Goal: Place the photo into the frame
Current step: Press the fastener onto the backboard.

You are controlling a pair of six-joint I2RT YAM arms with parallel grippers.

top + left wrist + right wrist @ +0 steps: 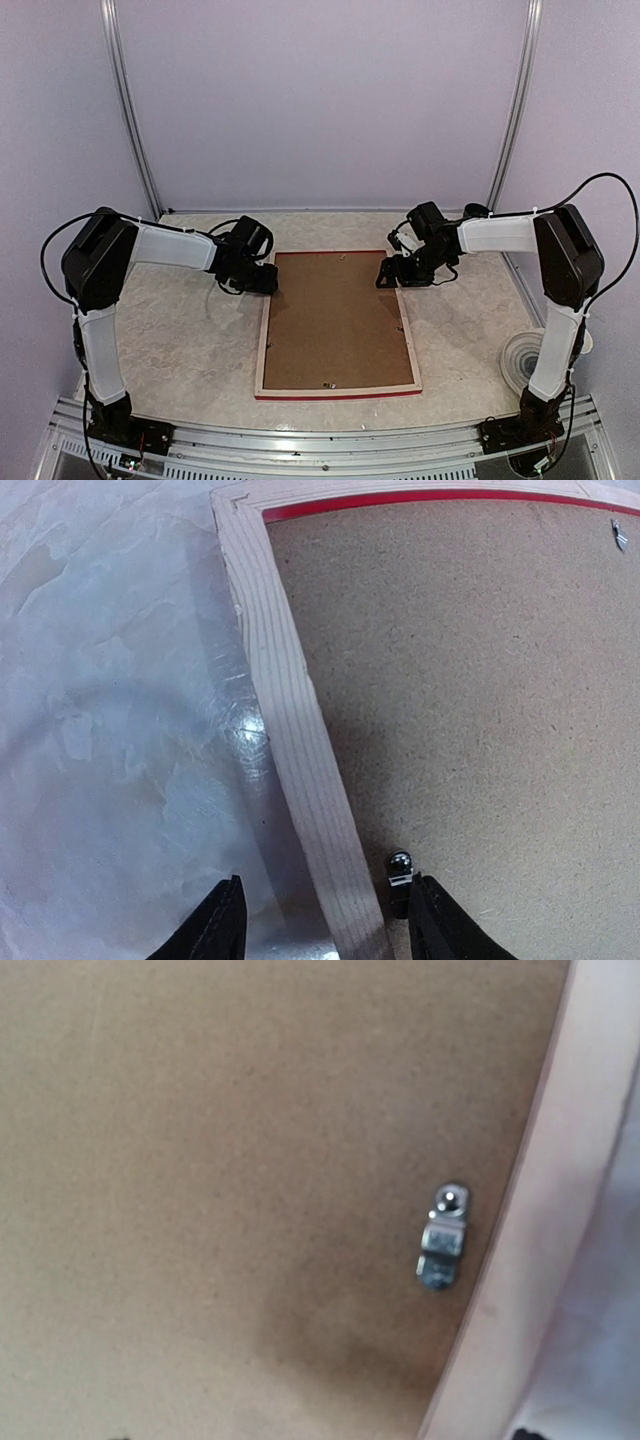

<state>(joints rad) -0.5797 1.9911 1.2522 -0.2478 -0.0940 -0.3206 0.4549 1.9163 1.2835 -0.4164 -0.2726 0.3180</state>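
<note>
Frame (pixel 264 345) lies face down on the marbled table (pixel 180 350), hardboard backing (pixel 335 320) seated inside. We see the left gripper (pixel 262 281) spread astride its left rail beside a turn clip (pixel 400 866). The right gripper (pixel 404 277) is spread over the far right corner.

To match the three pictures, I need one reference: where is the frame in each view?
Top: frame lies flat in the picture's middle.
Left wrist: its pale rail runs diagonally from top left to bottom centre.
Right wrist: its pale rail runs along the right edge.
Shared landmark: the brown board inside it.
</note>
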